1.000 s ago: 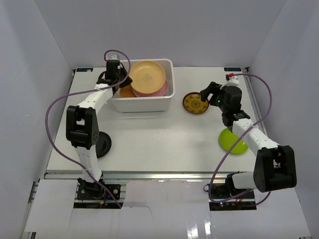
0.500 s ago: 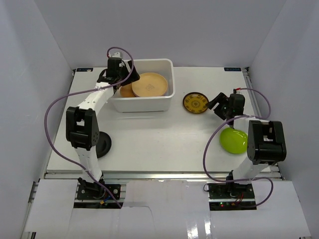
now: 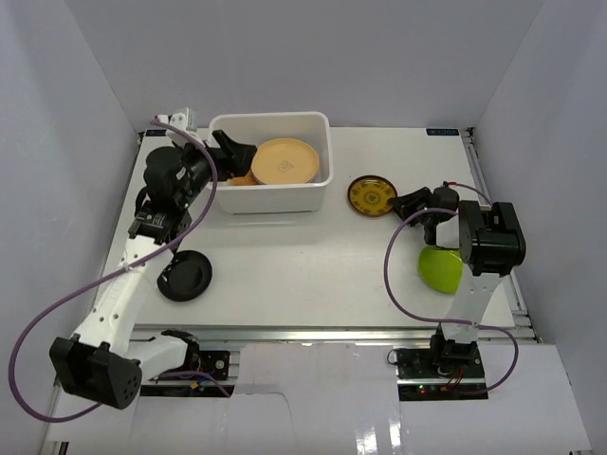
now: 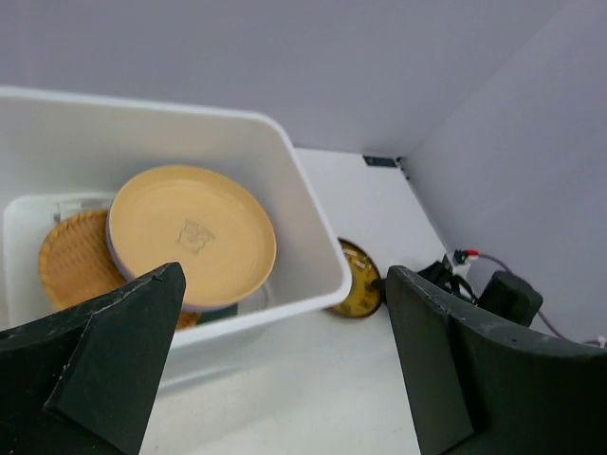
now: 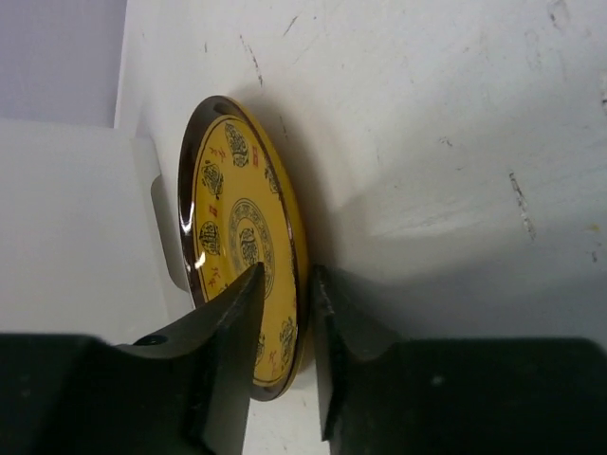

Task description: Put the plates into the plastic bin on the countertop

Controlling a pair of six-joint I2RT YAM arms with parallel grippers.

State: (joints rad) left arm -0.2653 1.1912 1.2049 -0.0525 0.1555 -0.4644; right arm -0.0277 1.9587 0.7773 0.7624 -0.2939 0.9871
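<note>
The white plastic bin (image 3: 270, 201) stands at the back of the countertop (image 3: 285, 256). An orange plate (image 3: 285, 159) lies flat in it over a woven tan plate (image 3: 242, 177). My left gripper (image 3: 237, 154) hovers open and empty at the bin's left end; its wrist view shows the orange plate (image 4: 190, 232) and the bin rim (image 4: 313, 204). A patterned yellow-brown plate (image 3: 372, 195) lies right of the bin. My right gripper (image 3: 403, 202) is closing on its near rim (image 5: 228, 209), one finger on its face and one under it (image 5: 289, 275).
A lime green plate (image 3: 441, 268) lies by the right arm, partly hidden by it. A black plate (image 3: 185, 278) sits front left beside the left arm. Purple cables loop from both arms. Metal rails edge the countertop, and white walls enclose it.
My left gripper opened and let the tilted orange plate drop flat into the bin, then rose. My right gripper dropped to the patterned plate and is closing on its rim.
</note>
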